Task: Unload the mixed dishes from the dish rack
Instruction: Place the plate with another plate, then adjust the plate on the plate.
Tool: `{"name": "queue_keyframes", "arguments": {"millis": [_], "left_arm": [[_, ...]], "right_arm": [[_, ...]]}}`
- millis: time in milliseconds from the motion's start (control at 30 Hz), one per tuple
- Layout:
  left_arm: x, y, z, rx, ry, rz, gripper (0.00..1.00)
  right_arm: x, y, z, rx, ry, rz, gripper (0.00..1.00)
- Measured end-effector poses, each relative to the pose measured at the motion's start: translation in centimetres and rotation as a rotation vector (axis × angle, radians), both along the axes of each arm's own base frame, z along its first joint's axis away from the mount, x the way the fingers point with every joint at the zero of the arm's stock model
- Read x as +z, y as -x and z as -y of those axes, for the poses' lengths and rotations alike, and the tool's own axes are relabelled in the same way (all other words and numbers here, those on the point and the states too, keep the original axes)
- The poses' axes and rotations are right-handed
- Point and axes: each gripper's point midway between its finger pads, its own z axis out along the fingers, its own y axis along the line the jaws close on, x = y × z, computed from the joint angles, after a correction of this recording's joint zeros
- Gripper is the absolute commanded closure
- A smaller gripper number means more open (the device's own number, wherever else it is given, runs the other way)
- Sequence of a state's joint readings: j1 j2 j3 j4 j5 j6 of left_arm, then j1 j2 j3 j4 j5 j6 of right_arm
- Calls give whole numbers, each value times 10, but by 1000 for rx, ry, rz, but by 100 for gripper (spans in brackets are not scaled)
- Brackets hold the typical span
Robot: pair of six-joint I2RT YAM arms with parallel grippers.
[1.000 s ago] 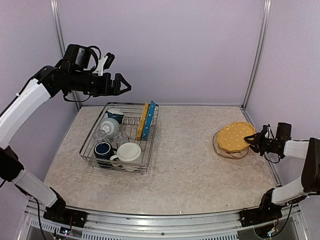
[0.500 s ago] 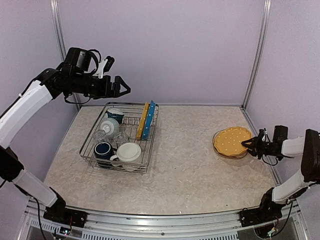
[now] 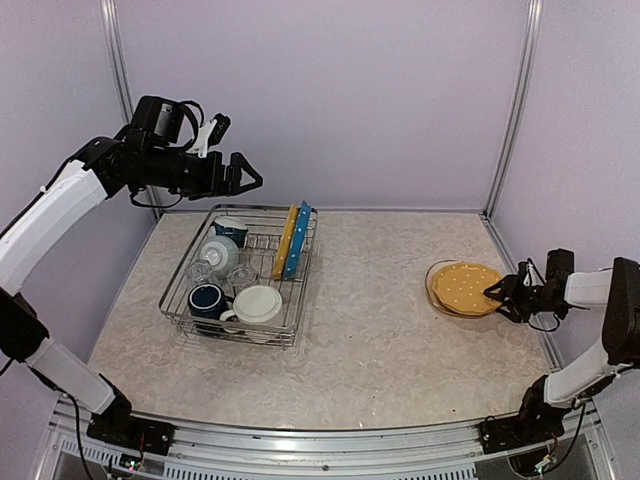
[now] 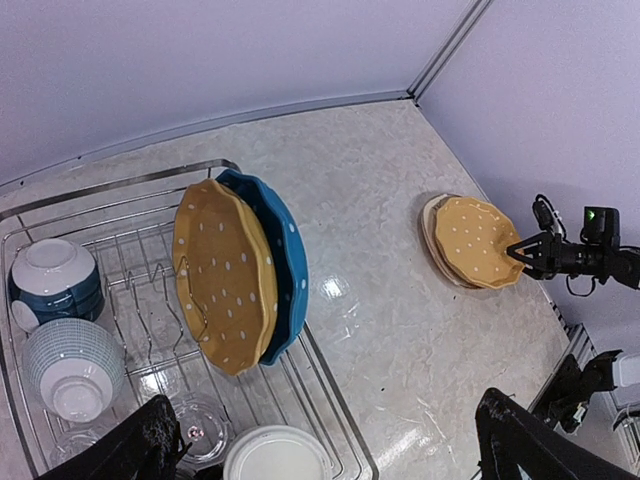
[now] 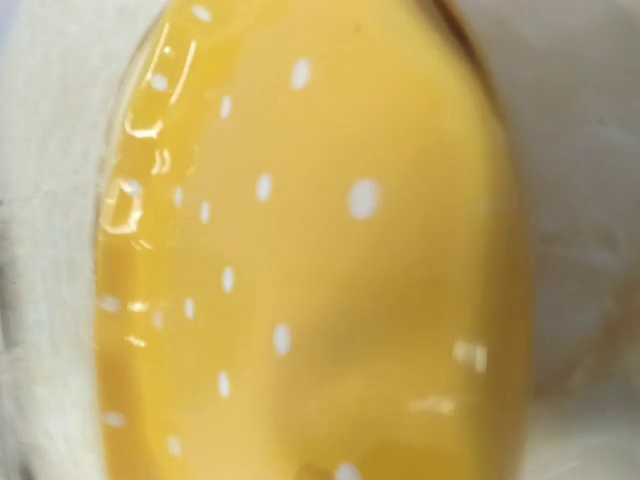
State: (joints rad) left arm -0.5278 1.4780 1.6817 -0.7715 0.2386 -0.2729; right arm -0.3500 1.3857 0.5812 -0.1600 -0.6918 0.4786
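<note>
The wire dish rack (image 3: pixel 298 300) (image 4: pixel 120 181) stands at the left. A yellow dotted plate (image 3: pixel 285 240) (image 4: pixel 220 275) and a blue dotted plate (image 3: pixel 300 240) (image 4: pixel 287 250) stand upright in it, beside bowls (image 3: pixel 218 253), a navy mug (image 3: pixel 206 298), a cream mug (image 3: pixel 258 303) and clear glasses (image 3: pixel 241 275). My left gripper (image 3: pixel 248 172) (image 4: pixel 330 437) hangs open, high above the rack's back left. Another yellow dotted plate (image 3: pixel 465 287) (image 4: pixel 475 238) (image 5: pixel 300 260) lies flat on a stack at the right. My right gripper (image 3: pixel 498 293) (image 4: pixel 520 250) sits at its right rim, fingers parted.
A pale plate (image 3: pixel 431 288) (image 4: pixel 428 222) lies under the yellow one, near the right wall and its metal post (image 3: pixel 510 110). Marbled tabletop (image 3: pixel 370 300) stretches between rack and stack. The right wrist view is filled by the yellow plate.
The yellow plate at the right has come down from a tilt to lie flat on the stack, and the right gripper's jaws have parted at its rim. The left arm has hardly moved.
</note>
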Motion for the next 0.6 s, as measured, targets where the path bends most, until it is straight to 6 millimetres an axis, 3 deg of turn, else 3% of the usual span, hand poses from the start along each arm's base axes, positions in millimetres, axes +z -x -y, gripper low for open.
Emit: {"name": "queue_keyframes", "arguments": {"millis": [167,300,600], "left_arm": [[0,1,1,-6,8,-7,1],[0,2,2,-8,13,-10,1],[0,2,3,-14,18,-15,1]], "right_arm": [[-3,4,7,-5,62,-25,27],[5,0,20,-27,146,-13,26],[8,-5,37,-52,256,-22,56]]}}
